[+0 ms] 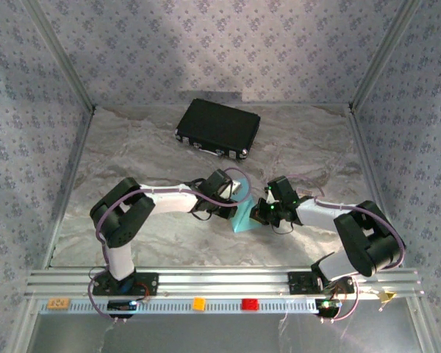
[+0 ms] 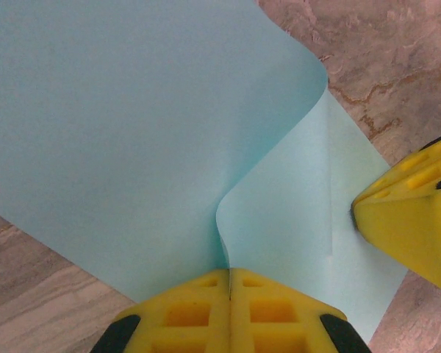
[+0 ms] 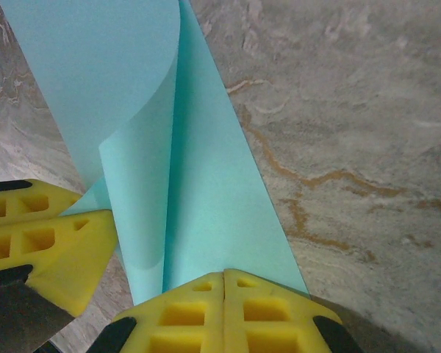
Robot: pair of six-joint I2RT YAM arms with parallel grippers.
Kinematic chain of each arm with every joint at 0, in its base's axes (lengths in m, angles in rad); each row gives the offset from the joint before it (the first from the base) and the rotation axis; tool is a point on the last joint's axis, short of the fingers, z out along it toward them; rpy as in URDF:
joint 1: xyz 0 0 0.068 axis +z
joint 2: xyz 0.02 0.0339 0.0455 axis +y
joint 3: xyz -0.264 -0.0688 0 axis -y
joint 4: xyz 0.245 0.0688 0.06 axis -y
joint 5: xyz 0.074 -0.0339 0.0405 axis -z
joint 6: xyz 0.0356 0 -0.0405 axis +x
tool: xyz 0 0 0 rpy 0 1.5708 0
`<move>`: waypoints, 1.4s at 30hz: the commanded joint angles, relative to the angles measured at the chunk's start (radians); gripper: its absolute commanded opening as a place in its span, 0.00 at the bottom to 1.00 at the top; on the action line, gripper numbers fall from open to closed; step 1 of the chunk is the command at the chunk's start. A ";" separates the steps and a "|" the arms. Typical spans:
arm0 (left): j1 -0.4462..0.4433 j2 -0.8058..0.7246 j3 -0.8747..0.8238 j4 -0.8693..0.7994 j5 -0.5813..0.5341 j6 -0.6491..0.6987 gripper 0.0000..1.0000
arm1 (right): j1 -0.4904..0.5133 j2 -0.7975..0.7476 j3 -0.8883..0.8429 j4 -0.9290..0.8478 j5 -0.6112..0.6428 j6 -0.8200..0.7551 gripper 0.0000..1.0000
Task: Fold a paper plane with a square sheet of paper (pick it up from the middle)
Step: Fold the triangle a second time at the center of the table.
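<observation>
Both left pincer (image 2: 229,272) and right pincer (image 3: 224,273) clench sheet (image 2: 132,110) edges on open table (image 3: 353,110).

Just right of the left gripper (image 2: 229,276), the right gripper (image 2: 367,213) blocks the way; the gap between them seems too narrow to pass. Ahead, the curled-up square sheet of paper (image 2: 132,132) stands as a soft wall. To the left lies bare table (image 2: 29,294) (the black case (image 1: 218,129) sits far ahead, well apart).
</observation>
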 commanded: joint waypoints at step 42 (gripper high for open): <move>0.005 -0.016 -0.009 -0.013 -0.022 0.021 0.00 | -0.008 0.029 -0.024 -0.057 0.038 0.008 0.04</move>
